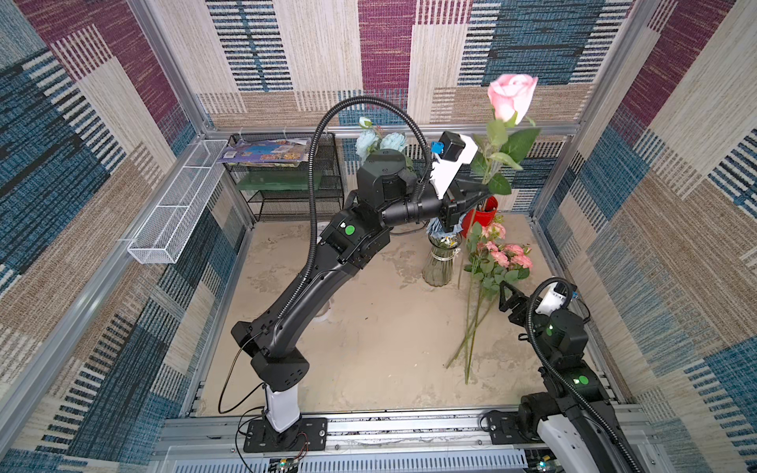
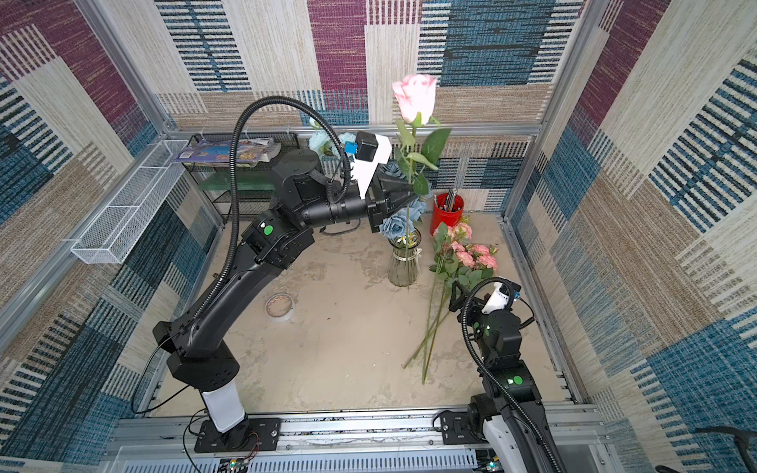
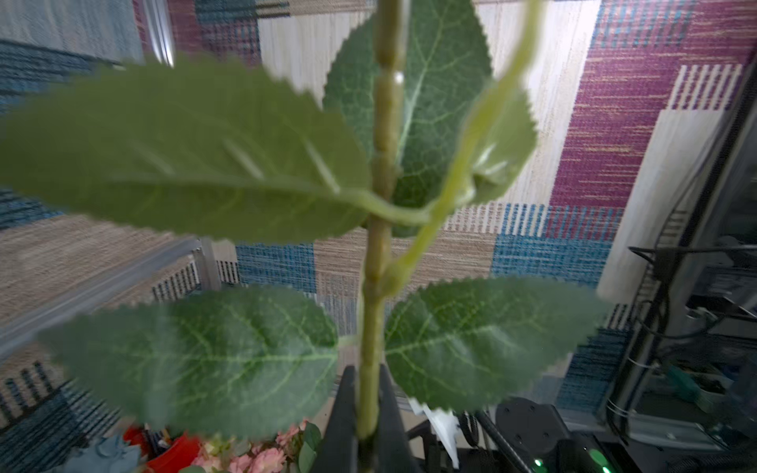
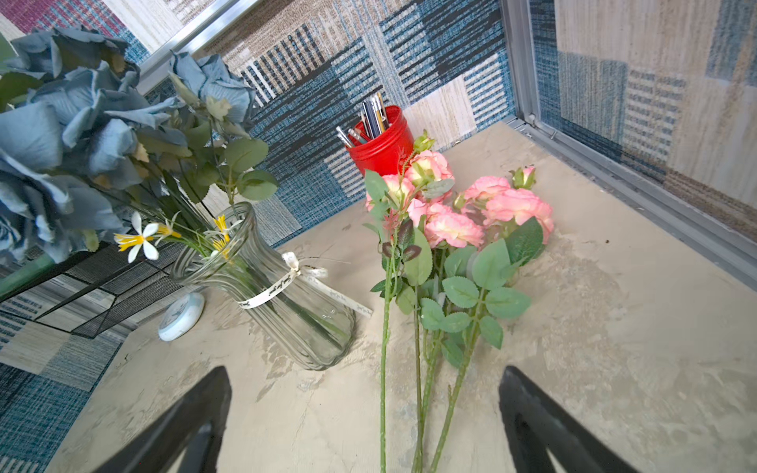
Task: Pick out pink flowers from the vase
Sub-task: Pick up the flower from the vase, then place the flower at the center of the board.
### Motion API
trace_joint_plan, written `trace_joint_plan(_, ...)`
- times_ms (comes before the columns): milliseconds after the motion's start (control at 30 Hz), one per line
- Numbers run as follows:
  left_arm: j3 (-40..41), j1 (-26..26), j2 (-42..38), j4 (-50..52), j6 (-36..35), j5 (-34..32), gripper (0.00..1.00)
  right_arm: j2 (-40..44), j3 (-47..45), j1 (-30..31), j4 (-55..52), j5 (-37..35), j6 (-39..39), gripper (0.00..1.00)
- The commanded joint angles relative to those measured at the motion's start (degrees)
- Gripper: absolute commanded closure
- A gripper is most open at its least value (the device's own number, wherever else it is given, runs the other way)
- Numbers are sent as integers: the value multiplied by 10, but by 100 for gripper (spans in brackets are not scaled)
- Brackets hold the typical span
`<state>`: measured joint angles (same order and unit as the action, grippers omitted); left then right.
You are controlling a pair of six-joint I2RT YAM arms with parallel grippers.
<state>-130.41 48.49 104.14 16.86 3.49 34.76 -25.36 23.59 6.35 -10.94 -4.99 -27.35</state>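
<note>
A pink rose [image 1: 512, 96] [image 2: 414, 96] stands upright high over the vase [image 1: 439, 262] [image 2: 404, 264]. My left gripper [image 1: 487, 190] [image 2: 409, 189] [image 3: 366, 376] is shut on its green stem [image 3: 379, 245], just under the leaves. Below the grip the stem hangs free outside the vase. Several pink flowers [image 1: 502, 256] [image 2: 471, 254] [image 4: 471, 213] lie on the table right of the clear ribbed vase [image 4: 286, 295]. My right gripper [image 1: 504, 293] [image 2: 454, 295] [image 4: 364, 381] hovers open over their stems, touching nothing.
Dusty-blue roses [image 2: 399, 223] [image 4: 61, 143] remain in the vase. A red cup [image 1: 485, 211] [image 4: 381, 143] of pens stands behind the lying flowers. A tape roll [image 2: 279, 307] lies mid-table. A black mesh shelf [image 1: 286, 176] and a white wire basket [image 1: 180, 204] are at the back left.
</note>
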Motion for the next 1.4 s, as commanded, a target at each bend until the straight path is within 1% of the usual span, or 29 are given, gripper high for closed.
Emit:
trace_joint_plan(0, 61, -2, -27, -31, 28, 94, 100, -10, 4, -12, 51, 79, 5, 4)
trace_joint_plan(100, 142, -3, -55, -67, 37, 106, 100, -22, 6, -28, 76, 144, 5, 4)
trace_joint_plan(167, 194, -5, -73, -95, 43, 107, 100, -31, 10, -35, 87, 173, 7, 4)
trace_joint_plan(333, 325, -12, -119, -196, 86, 108, 100, -69, 23, -51, 106, 236, -5, 4)
trace_joint_plan(467, 421, -19, -152, -263, 115, 94, 100, -98, 17, -56, 160, 315, -27, 4)
trace_joint_plan(533, 466, -24, -168, -301, 131, 77, 100, -114, 18, -56, 186, 359, -36, 4)
trace_joint_plan(700, 558, -51, -191, -389, 194, 57, 100, -146, 26, -39, 233, 432, -42, 4)
trace_joint_plan(767, 585, -66, -187, -420, 224, 59, 100, -153, 27, -22, 258, 463, -45, 4)
trace_joint_plan(833, 606, -80, -176, -456, 254, 73, 100, -161, 30, 8, 281, 490, -45, 4)
trace_joint_plan(867, 614, -84, -170, -470, 266, 78, 100, -164, 34, 27, 283, 491, -40, 4)
trace_joint_plan(933, 627, -93, -157, -498, 297, 82, 100, -172, 47, 80, 273, 470, -14, 4)
trace_joint_plan(1033, 637, -102, -140, -549, 345, 94, 100, -193, 73, 159, 236, 407, 35, 4)
trace_joint_plan(1100, 642, -105, -130, -570, 369, 103, 100, -209, 82, 190, 226, 375, 50, 4)
trace_joint_plan(1167, 645, -106, -123, -585, 387, 118, 100, -227, 97, 218, 204, 337, 64, 0)
trace_joint_plan(1233, 654, -107, -120, -610, 404, 129, 100, -245, 111, 241, 186, 294, 76, 8)
trace_joint_plan(1300, 664, -108, -121, -640, 417, 138, 100, -256, 116, 255, 181, 266, 82, 13)
trace_joint_plan(1367, 670, -108, -119, -664, 429, 157, 100, -261, 117, 262, 184, 259, 84, 21)
